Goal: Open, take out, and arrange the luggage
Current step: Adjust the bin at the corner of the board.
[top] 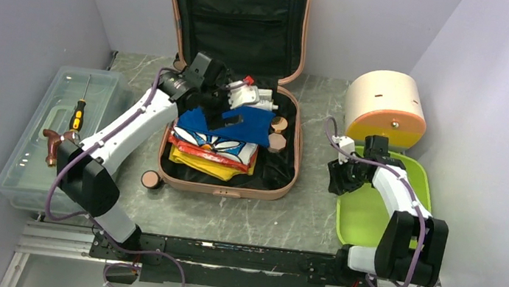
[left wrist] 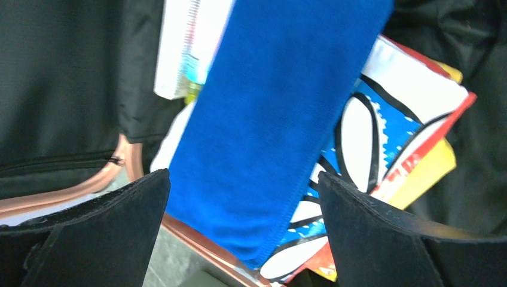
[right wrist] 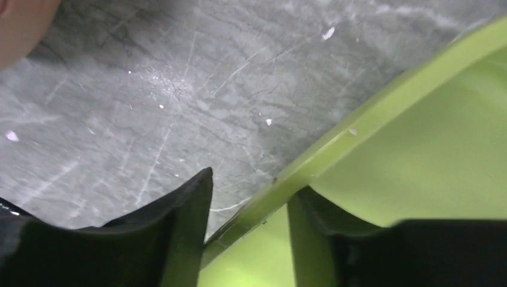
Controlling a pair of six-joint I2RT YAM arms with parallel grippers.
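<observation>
The salmon-pink luggage (top: 220, 186) lies open on the table, its black-lined lid (top: 239, 15) standing against the back wall. Inside it are a blue cloth (top: 252, 125) (left wrist: 281, 107), a folded stack of red, yellow and blue-white printed items (top: 209, 151) (left wrist: 382, 137), and wooden discs (top: 279, 133). My left gripper (top: 235, 116) (left wrist: 244, 176) hangs open just above the blue cloth, holding nothing. My right gripper (top: 342, 179) (right wrist: 252, 182) straddles the left rim of the lime-green tray (top: 376, 215) (right wrist: 335, 143), one finger outside and one inside, with a small gap left.
A clear plastic bin (top: 29, 166) stands at the left with a screwdriver (top: 78, 114) and a brown-handled tool (top: 52, 144) on its lid. A peach and orange cylinder (top: 386, 105) sits behind the tray. One wooden disc (top: 151, 180) lies on the table by the luggage's front left corner.
</observation>
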